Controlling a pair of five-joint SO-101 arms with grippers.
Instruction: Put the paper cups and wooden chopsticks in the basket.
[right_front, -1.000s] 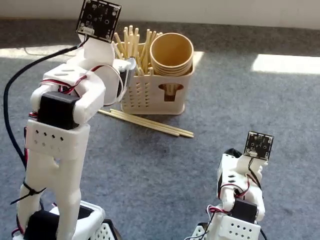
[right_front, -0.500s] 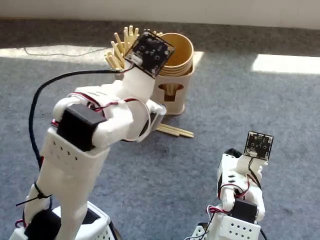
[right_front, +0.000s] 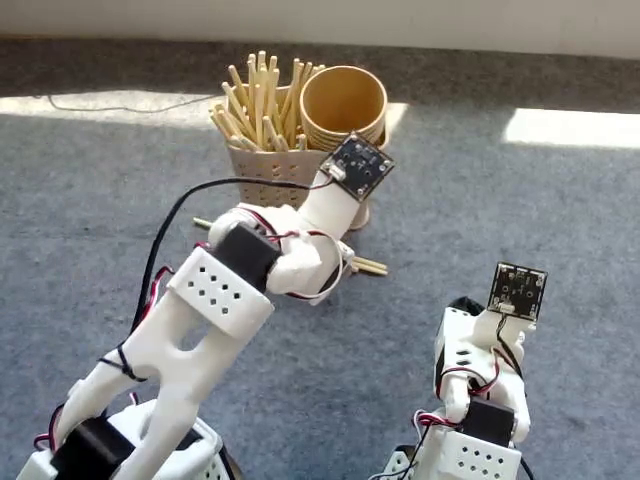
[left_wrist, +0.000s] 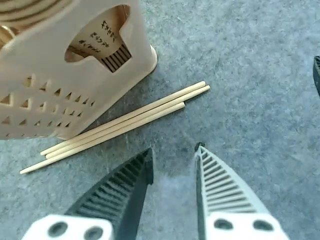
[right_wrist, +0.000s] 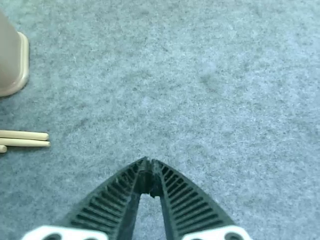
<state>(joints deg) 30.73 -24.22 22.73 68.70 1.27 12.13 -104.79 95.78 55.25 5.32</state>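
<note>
Three wooden chopsticks (left_wrist: 120, 125) lie flat on the surface (right_front: 520, 230), side by side, just beside the near foot of the basket (right_front: 265, 165). Their long axis runs mostly left to right, with the right ends a little nearer than the left. They are pale, plain, slim sticks.

The basket is cream plastic with small slots in its wall and a cut-out handle hole. It stands upright at the far middle of the scene. In its right compartment we see a nested stack of tan paper cups (right_front: 343, 100), mouths up. In its left compartment a bundle of chopsticks (right_front: 258, 95) stands on end, fanning upward.

The left claw (left_wrist: 174, 148) hangs just on the near side of the three loose sticks, its jaws parted by a moderate gap and holding nothing. The right claw (right_wrist: 149, 161) sits at the near right, jaws pressed together and empty.

The surface is a grey, carpet-like cloth. Sun patches (right_front: 570, 128) fall along its far side, below a pale wall (right_front: 450, 20).
</note>
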